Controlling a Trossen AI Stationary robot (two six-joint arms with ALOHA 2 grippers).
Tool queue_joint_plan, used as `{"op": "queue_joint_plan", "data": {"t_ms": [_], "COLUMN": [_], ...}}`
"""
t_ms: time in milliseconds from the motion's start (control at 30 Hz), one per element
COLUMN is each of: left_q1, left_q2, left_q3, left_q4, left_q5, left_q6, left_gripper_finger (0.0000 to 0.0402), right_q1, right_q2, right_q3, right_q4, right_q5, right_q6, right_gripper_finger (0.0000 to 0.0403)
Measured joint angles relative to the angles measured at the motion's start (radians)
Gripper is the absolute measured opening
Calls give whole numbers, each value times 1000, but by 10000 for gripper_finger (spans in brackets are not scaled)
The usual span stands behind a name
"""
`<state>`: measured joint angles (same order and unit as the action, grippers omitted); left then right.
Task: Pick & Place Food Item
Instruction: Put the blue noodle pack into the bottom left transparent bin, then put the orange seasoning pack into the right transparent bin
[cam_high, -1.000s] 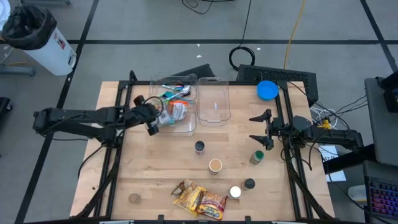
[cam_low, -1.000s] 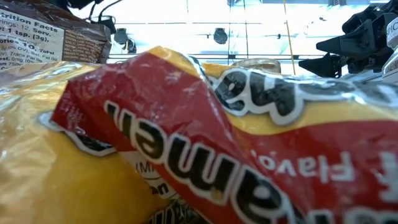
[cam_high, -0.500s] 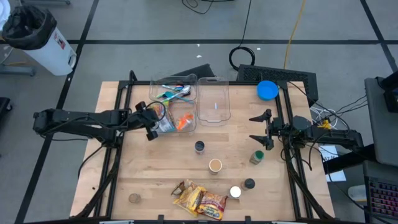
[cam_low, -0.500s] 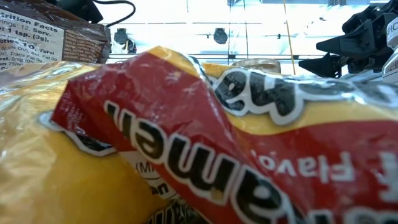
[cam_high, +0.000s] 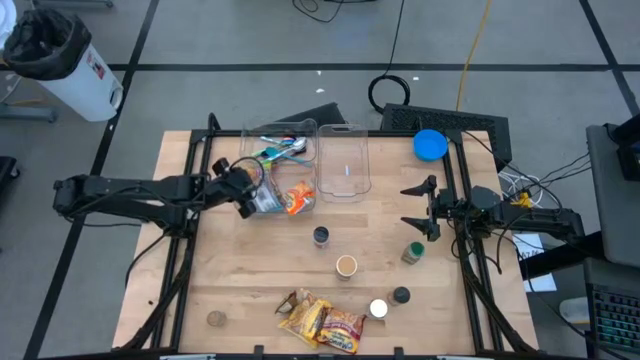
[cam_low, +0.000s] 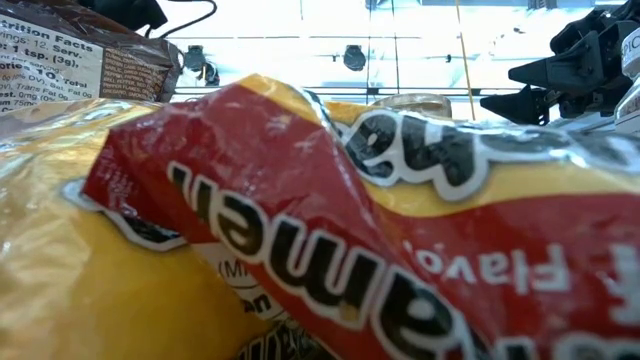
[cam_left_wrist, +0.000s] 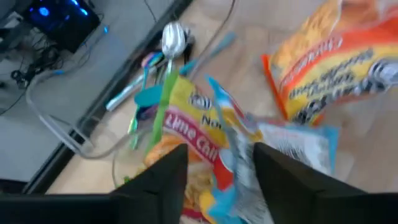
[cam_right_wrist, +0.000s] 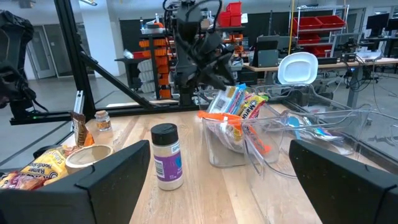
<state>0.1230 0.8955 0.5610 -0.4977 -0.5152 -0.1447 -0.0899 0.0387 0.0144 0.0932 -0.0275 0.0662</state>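
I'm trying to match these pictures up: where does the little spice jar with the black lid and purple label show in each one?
High view: small black-lidded spice jar, mid-table, below the clear plastic bins.
Low view: not in it; noodle packets block everything.
Left wrist view: not in it.
Right wrist view: upright at centre.
Shared landmark: the clear bins beside it.

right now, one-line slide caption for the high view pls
Left gripper releases snack packets into the clear plastic bin; right gripper waits open beside the green-lidded jar.
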Motion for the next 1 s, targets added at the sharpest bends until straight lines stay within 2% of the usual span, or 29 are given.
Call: {"op": "queue_joint_plan", "data": {"t_ms": [200, 400, 500, 600, 733, 1000], "left_q1": [0, 0, 0, -4, -64, -284], "left_q2": [0, 0, 0, 0, 14, 139], "left_q3": [80, 144, 145, 145, 145, 144], "left_q4": [2, 8, 39, 64, 101, 206], "left_q5": [68, 177, 302, 473, 697, 693], "left_q6": [25, -47, -102, -184, -222, -187], "left_gripper_finger": [264, 295, 298, 299, 299, 299], "right_q1": [0, 0, 0, 0, 0, 0], "right_q2": [0, 0, 0, 0, 0, 0], "right_q3": [0, 0, 0, 0, 0, 0], "right_q4": [0, 0, 0, 0, 0, 0], "right_q5": [0, 0, 0, 0, 0, 0], "right_q6": [0, 0, 0, 0, 0, 0], "right_gripper_finger": [380, 380, 380, 380, 380, 380]}}
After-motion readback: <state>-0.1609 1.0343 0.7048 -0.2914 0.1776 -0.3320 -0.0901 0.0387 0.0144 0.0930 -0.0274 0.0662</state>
